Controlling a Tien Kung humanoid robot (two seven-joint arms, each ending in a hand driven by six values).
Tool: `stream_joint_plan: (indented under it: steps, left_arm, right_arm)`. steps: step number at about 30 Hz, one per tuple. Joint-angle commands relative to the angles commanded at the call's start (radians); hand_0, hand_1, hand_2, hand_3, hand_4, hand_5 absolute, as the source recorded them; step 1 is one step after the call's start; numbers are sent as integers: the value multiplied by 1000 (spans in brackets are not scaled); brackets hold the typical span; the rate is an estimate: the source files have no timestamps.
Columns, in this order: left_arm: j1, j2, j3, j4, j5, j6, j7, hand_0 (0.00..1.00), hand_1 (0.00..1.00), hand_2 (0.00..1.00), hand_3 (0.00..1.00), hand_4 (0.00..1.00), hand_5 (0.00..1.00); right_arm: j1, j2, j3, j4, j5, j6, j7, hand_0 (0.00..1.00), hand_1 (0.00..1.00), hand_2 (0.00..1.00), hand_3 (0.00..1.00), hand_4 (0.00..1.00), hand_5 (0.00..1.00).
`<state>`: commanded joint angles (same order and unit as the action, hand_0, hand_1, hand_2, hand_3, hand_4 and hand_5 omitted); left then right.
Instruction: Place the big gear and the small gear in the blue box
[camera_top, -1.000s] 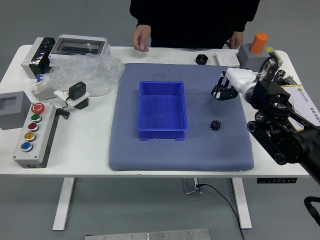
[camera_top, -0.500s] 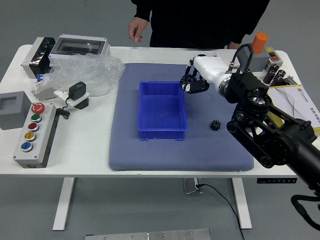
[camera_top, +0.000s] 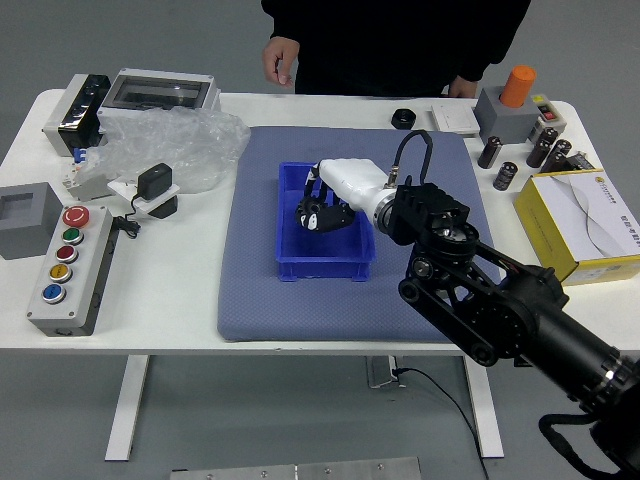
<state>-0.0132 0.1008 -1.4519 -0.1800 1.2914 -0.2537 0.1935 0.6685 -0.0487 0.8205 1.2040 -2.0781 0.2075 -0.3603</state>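
Now your right arm (camera_top: 520, 315) comes in from the lower right corner and crosses above the near part of the blue-grey mat (camera_top: 275, 315), which lies on the white table (camera_top: 180, 290). On the left side stands the button panel (camera_top: 92, 265), with its blue button nearest to you and the red emergency button at its far end. Your right hand (camera_top: 325, 205) is above the blue box (camera_top: 322, 268), inside its outline as you see it from here. This hand is about half open. Whether it holds one of the gears, or touches the box, you cannot tell. Where the big gear and the small gear are cannot be made out with certainty; the hand and the arm cover much of the box and the mat. To the right lies the yellow box (camera_top: 562, 237), and behind it some short black cylinders (camera_top: 505, 177) are standing. Near the far edge is a black round piece (camera_top: 403, 119). Beyond, the person in black has one hand (camera_top: 281, 60) hanging past the edge and the other hand (camera_top: 462, 88) close to it.
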Motion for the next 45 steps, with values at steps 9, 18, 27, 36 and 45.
stream_joint_plan:
  steps: [9, 18, 27, 36, 45]
  left_arm:
    - [0, -3, -2, 0, 2, 0, -1, 849, 822, 833, 869, 749, 312]
    - [-1, -1, 0, 0, -2, 0, -3, 849, 822, 834, 869, 749, 312]
    - [-4, 3, 0, 0, -5, 1, -5, 849, 822, 834, 869, 749, 311]
    - [-8, 6, 1, 0, -8, 2, -6, 849, 822, 834, 869, 748, 311]
    - [-10, 8, 3, 0, -10, 2, -5, 849, 822, 834, 869, 747, 309]
  right_arm:
    - [10, 4, 13, -10, 15, 17, 3, 748, 675, 794, 987, 957, 612]
    - [26, -35, 39, 26, 30, 25, 2, 762, 683, 803, 991, 972, 629]
    - [39, -148, 96, 48, 74, 27, 11, 751, 667, 784, 948, 951, 597]
    - [28, -253, 103, -11, 115, 46, 13, 751, 670, 789, 925, 942, 585]
    - [6, -304, 82, -62, 137, 63, 14, 754, 673, 784, 846, 912, 541]
